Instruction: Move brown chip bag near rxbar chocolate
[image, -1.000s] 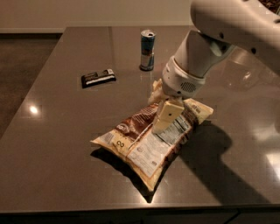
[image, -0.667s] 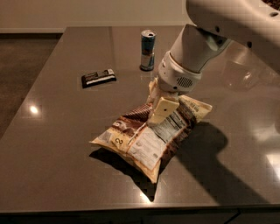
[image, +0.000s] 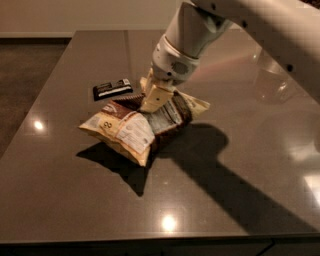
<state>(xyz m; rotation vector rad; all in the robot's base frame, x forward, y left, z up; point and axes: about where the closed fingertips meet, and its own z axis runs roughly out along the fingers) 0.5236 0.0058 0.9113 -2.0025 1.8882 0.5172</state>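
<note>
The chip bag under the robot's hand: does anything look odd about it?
The brown chip bag looks crumpled and tilted, its middle pinched by the gripper and one end raised off the table. No tear or spill shows. The rxbar chocolate lies flat behind it.

Seemingly plastic hand (image: 152, 101) on crinkly bag (image: 124, 131)

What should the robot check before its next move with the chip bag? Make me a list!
1. Gripper holding the chip bag: ok, it is pinched on the bag's top middle.
2. Bag near the chocolate bar: ok, the bar lies just behind the bag's left end.
3. Bag not touching the bar: cannot tell, they look very close.
4. Bag resting flat on the table: not ok, its left end looks raised, with a shadow beneath.
</note>
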